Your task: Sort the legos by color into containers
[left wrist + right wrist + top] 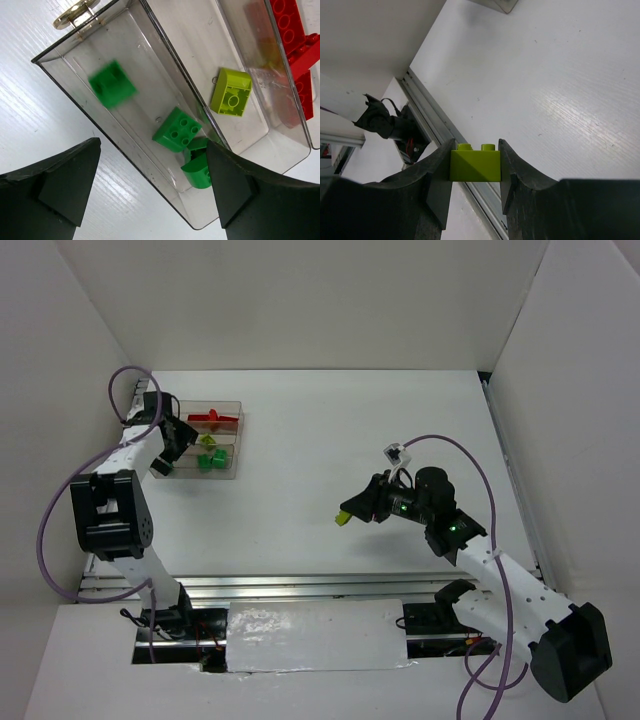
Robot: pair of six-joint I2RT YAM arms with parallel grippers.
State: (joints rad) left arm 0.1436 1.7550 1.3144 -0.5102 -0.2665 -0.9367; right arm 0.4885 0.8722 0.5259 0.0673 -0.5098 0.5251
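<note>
The clear three-compartment tray [240,445] sits at the far left. In the left wrist view the tray [150,55] holds green bricks [176,129] in one compartment. One of them [112,83] is blurred. A yellow-green brick [231,92] lies in the middle compartment and red bricks [292,30] in the third. My left gripper [152,150] is open and empty over the tray's near end [178,448]. My right gripper [352,510] is shut on a yellow-green brick [475,165] above the table's middle, far from the tray.
A metal rail [300,587] runs along the table's near edge and shows below the held brick [435,135]. White walls enclose the table on the left, back and right. A brass catch [75,12] sits at the tray's end.
</note>
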